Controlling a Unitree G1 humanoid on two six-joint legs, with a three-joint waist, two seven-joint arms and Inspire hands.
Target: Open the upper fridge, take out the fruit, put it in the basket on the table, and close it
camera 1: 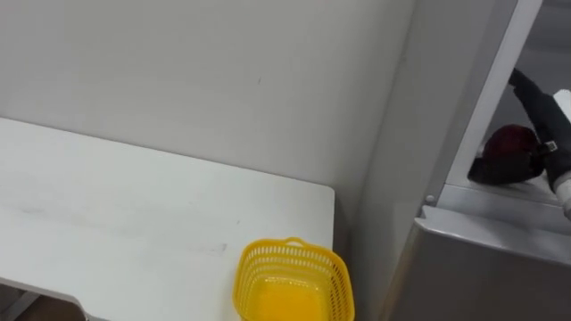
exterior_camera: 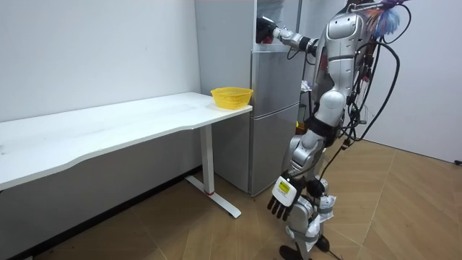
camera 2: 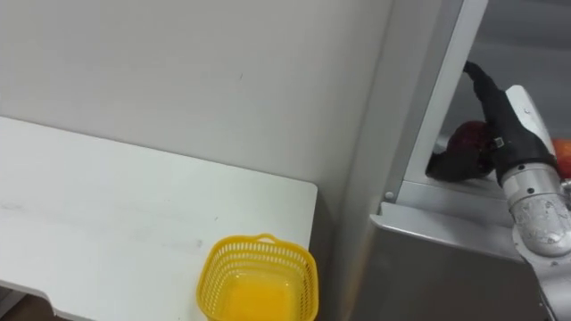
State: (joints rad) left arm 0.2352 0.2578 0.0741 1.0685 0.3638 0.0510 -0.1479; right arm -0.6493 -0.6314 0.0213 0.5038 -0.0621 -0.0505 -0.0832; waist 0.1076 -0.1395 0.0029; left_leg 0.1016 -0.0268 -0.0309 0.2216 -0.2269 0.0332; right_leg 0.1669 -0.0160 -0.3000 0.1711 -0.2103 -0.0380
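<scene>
Red fruit, dark and round, sits on the shelf inside the upper fridge compartment, at the front edge near the opening.

**Step in hand:** grasp. The right hand is inside the compartment with some of its dark fingers curled under and around the red fruit. The closure looks incomplete, and how firm the hold is cannot be judged from these views. The fruit appears to rest on the shelf, so the lift is not yet done.

**Next move:**
1. Finish closing the hand, then raise the fruit just clear of the shelf.
2. Draw the arm straight back out of the opening, keeping the hand clear of the compartment's side wall and the front lip.
3. Carry it leftward and down. The yellow basket, at the end of the white table just beside the fridge, is the likely place to put it.

**Risk:** a round, smooth fruit may roll out of a loose hold during the withdrawal.

**Pose:** the robot stands upright facing the fridge. The right arm is raised to about shoulder height and stretched forward, with the forearm reaching into the opening. The left hand hangs low beside the legs, idle, with its fingers loose and holding nothing.
</scene>
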